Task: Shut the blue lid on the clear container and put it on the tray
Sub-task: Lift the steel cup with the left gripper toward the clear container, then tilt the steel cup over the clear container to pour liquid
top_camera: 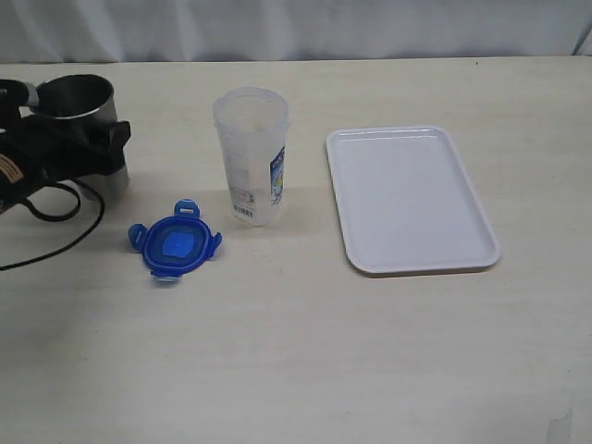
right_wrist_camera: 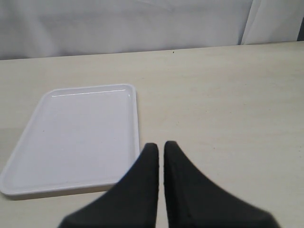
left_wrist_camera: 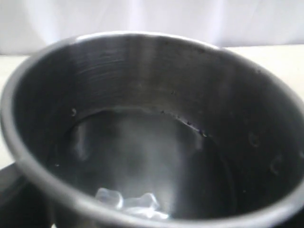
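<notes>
Left arm [top_camera: 42,153]: black, low at the far left edge of the exterior frame.
Left gripper [top_camera: 85,139]: jaws spread wide, clasped round metal cup [top_camera: 74,97].
Right gripper [right_wrist_camera: 161,146]: black fingers pressed together, lower centre of its wrist frame.

On the pale wooden counter [top_camera: 305,361], the tall clear plastic cylinder container [top_camera: 250,157] stands upright near the middle. The small round blue plastic lid [top_camera: 174,242] lies flat to its left and nearer the camera, close by but not touching. The flat white rectangular plastic tray [top_camera: 412,199] lies to the container's right, apart from it. The grey metal cup [top_camera: 79,97] sits at the far left, behind the lid and well apart from the tray.
</notes>
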Robot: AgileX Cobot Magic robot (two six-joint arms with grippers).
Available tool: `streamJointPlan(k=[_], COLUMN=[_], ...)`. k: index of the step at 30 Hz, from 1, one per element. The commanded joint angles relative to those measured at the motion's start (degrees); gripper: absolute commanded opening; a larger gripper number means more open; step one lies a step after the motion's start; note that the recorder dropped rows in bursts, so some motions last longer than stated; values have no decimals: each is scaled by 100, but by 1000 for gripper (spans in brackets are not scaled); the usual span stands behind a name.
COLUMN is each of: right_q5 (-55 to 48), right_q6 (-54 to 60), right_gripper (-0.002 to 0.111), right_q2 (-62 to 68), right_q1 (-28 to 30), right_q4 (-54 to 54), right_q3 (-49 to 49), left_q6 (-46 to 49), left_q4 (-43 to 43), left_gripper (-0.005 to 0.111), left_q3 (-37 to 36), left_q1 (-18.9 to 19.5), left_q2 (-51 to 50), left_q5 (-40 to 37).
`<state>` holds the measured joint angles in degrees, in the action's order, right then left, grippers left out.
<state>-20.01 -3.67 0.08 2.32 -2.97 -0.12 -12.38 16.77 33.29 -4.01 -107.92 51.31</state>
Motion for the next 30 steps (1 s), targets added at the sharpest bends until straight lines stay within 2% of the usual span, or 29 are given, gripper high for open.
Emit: streamJointPlan(k=[1,7,12,16,21,28,30], right_q5=[15,15,15,15,15,15,15], right_q6=[47,47,47,47,47,47,47], right_gripper=[4,4,4,4,4,4,4], right_q2=[-8,-8,-8,-8,-8,-8,-8], right_q1=[23,23,23,23,23,23,23], right_q4=[-49,-49,-49,-49,-49,-49,-49], right_q3=[12,12,12,12,12,12,12], left_q6=[-566,-1275,-1275,-1197,-1119,-535,-527], left_q4=[455,1117,1168,1598,1714,1726,1968], left_gripper=[0,0,0,0,0,0,0], left_q3=[460,1294,2046,2836,3041,3041,3041], left_q1=[-3,-42,-389,-855,-1170,-1243,-1243], left_q2=[296,296,296,296,273,263,263], left_q5=[124,-425,-804,-1919,-1906,-1869,-1887])
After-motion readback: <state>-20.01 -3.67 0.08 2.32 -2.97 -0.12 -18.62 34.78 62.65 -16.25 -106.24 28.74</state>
